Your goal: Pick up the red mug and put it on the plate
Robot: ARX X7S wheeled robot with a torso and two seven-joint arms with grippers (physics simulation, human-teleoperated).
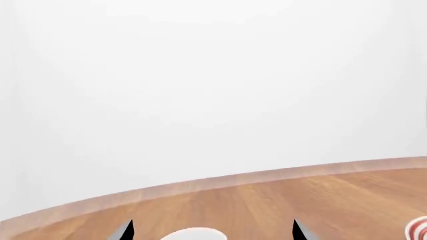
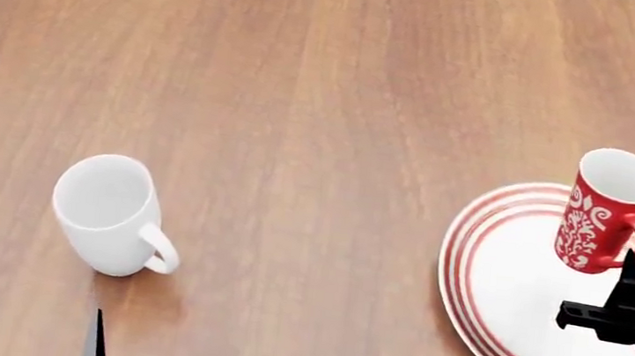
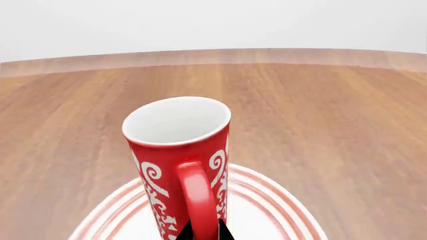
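The red mug (image 2: 603, 212) is showing white swirls outside and a white interior, with a plain red handle. The plate (image 2: 496, 285) is displaying white with concentric red rings. The second mug (image 2: 111, 214) is appearing plain white on the brown wood-grain table (image 2: 326, 99).

The bench (image 2: 328, 73) is viewed steeply downward from the head. The red mug (image 3: 179, 160) is framed closely by the right wrist camera; low, level framing is given by the left.
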